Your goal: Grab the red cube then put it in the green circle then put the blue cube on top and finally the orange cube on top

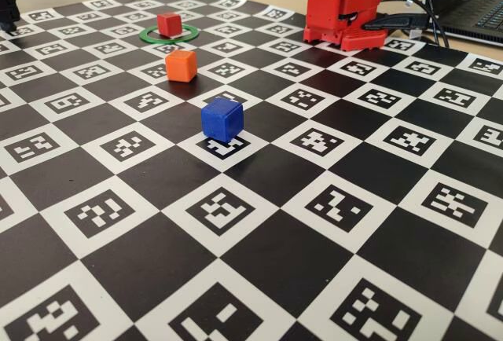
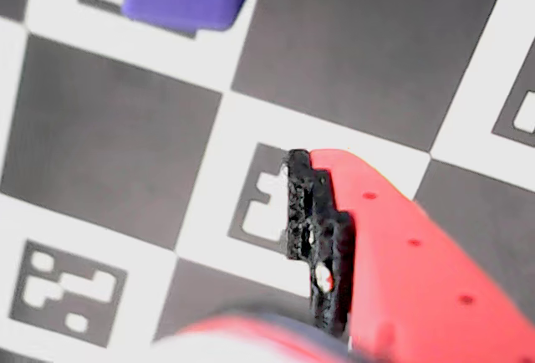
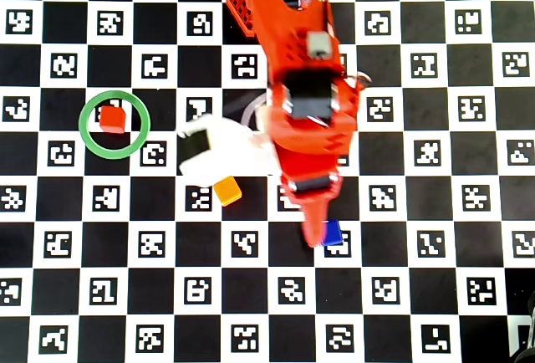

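Items I log on the counter (image 1: 330,262):
1. Red cube (image 3: 112,118): inside the green circle (image 3: 87,135), near its middle in the overhead view.
2. Orange cube (image 3: 227,191): on the checkered mat, apart from the circle.
3. Blue cube (image 3: 334,232): well below the pincer (image 3: 316,237) tip.
4. Pincer: I cannot tell whether its fingers are apart or together; nothing seen held.

Red cube (image 1: 169,23) sits flat inside green ring (image 1: 148,37), near ring's middle in overhead view. Orange cube (image 1: 181,66) rests on board outside ring, well apart from it. Blue cube (image 1: 222,119) rests upright on white marker square, farther still from ring, turned slightly askew to the grid.
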`<state>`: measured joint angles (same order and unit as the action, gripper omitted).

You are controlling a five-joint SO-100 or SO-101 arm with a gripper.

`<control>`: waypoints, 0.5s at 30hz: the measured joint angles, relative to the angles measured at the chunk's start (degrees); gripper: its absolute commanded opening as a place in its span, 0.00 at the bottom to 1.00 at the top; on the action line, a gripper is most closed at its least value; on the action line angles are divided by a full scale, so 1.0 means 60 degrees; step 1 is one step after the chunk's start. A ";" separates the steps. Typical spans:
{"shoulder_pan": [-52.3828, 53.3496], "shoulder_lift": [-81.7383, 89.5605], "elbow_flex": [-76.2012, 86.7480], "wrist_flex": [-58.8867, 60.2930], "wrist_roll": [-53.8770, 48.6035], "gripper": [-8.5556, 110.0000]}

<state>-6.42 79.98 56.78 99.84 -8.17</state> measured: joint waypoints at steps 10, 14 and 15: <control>-0.0630 -0.2241 -0.0439 -0.0190 0.0630 0.46; -0.0718 -0.2900 -0.0894 -0.0220 0.0864 0.46; -0.0718 -0.3047 -0.0952 -0.0293 0.0923 0.46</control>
<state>-10.72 61.70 51.06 98.09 -2.64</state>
